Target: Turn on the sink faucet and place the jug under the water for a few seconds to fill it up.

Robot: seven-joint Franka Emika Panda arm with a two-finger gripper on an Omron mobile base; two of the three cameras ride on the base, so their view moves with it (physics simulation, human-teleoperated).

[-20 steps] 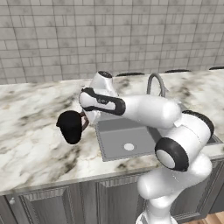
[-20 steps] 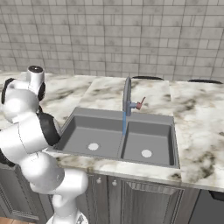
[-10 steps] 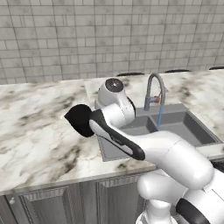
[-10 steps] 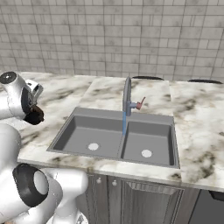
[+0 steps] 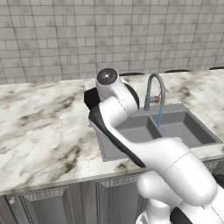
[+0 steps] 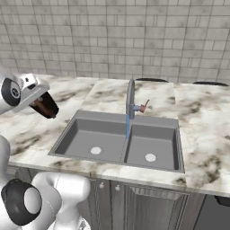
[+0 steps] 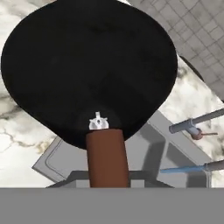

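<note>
- The jug [image 6: 46,106] hangs tilted in the air over the marble counter [image 6: 67,96], left of the sink [image 6: 117,140] and just ahead of the hand.
- The gripper [image 7: 107,181] closes on its reddish-brown handle [image 7: 106,156].
- Water [image 6: 127,126] runs from the sink faucet [image 6: 130,97].
- The arm hides most of the jug in the left base view; the fingertips are cut off.

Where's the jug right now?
In the right base view the jug hangs tilted at the gripper, above the marble counter left of the sink, well short of the running water.
</note>
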